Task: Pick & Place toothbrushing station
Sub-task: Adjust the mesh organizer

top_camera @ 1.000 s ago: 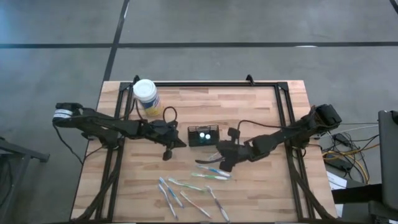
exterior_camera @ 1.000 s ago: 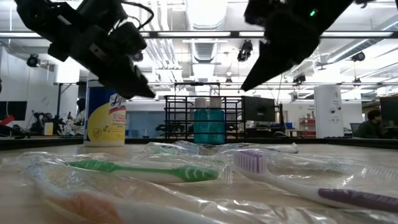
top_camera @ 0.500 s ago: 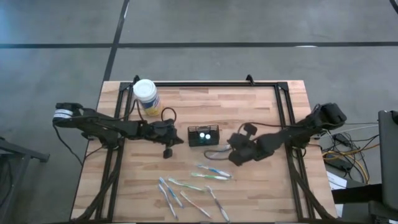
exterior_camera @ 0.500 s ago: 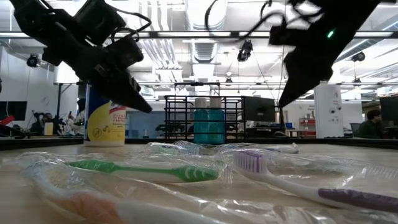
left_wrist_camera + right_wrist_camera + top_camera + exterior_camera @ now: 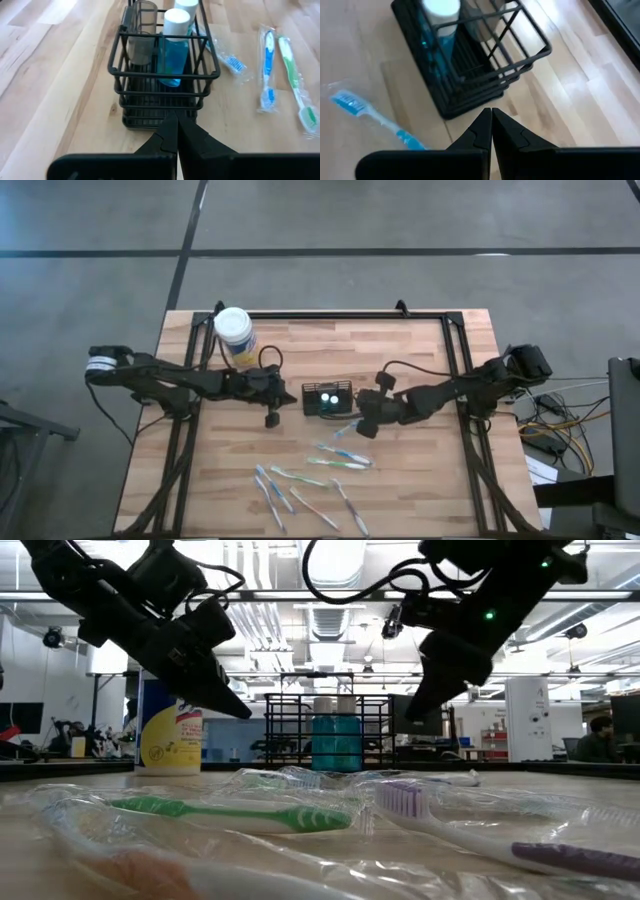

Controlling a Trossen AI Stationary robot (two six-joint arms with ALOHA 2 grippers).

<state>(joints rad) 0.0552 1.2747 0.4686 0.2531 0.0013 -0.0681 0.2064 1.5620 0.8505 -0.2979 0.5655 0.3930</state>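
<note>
- My left hand (image 5: 284, 402) was pressed together, holding nothing, its tips just beside one short end of the caddy; in its wrist view the two dark fingers (image 5: 176, 134) met in a point right at the caddy's base.
- My right hand (image 5: 358, 408) was likewise pinched together and empty, close by the caddy's opposite end; its wrist view showed the fingertips (image 5: 489, 124) meeting above the lower corner of the wire frame.
- Between the two hands sat the toothbrushing station (image 5: 327, 397), near the middle of the worktop (image 5: 420, 360), upright on the wood.
- It looked like a small black rectangular basket of thin wire bars (image 5: 165, 75), open on top, with horizontal rails stacked round its lower part.
- Inside it I could see a bottle of blue liquid with a white cap (image 5: 175, 47), a second white cap behind that, and a greyish translucent cup (image 5: 141, 32) beside them.
- From above, the caps showed as two pale dots in the dark frame.
- Wrapped toothbrushes lay flat on the worktop, apart from the caddy: a blue-and-white one (image 5: 375, 120) nearest the right hand, then a blue one (image 5: 267, 65) and a green one (image 5: 295, 80) side by side.
- More brushes (image 5: 300, 490) were scattered towards the front edge, well apart from the station.
- In the low view a green brush (image 5: 230, 813) and a purple-handled one (image 5: 500, 835) lay in clear wrappers in the foreground.
- A white-lidded yellow jar (image 5: 235, 332) stood near the back left corner, behind my left arm.
</note>
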